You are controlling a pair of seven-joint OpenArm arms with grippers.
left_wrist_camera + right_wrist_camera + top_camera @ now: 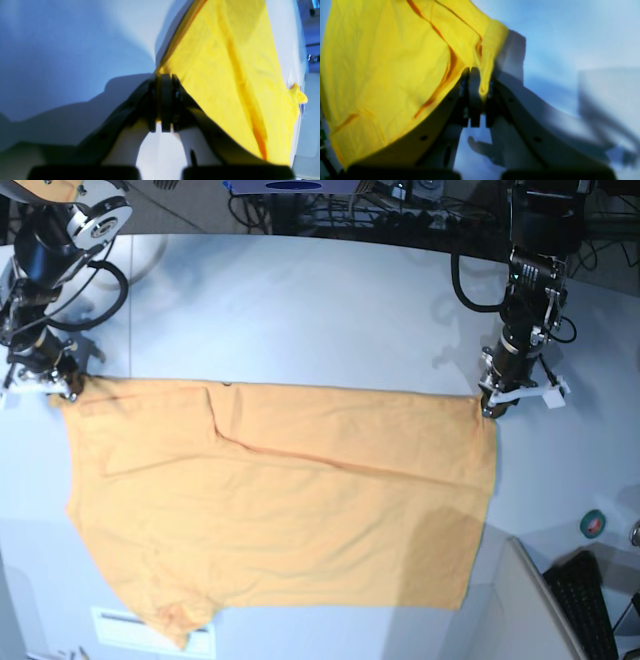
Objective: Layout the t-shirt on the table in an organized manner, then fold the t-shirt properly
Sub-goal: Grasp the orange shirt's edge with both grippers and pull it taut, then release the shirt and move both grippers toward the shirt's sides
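"Two claws, and both are busy! Do you see them?"

"Yes. Look at the left claw (163, 82) in its own wrist view. Its two black jaws are pressed tight together in the middle of the frame, and a corner of the t-shirt (225, 75) is pinched between them."

"And the right claw (476, 85)?"

"Same thing. It is squeezed tight on the t-shirt too. A little fold of yellow cloth hangs down between its jaws, in the middle of its wrist view. The rest of the shirt fills the upper left of that frame."

"Where are the claws in the base view?"

"The left claw (488, 405) is at the right side of the frame, at the shirt's top right corner. The right claw (62, 388) is at the left side of the frame, at the shirt's top left corner."

"So the shirt is stretched between them?"

"Yes. The top edge runs almost straight from one claw to the other. The t-shirt (280, 500) lies spread out on the tabletop (300, 310), filling the middle and lower part of the frame. It has some long creases, and one bit hangs down at the lower left."

"Anything else around?"

"A small green roll of tape (593, 523) sits near the right edge, and a black keyboard (590, 600) is in the lower right corner."
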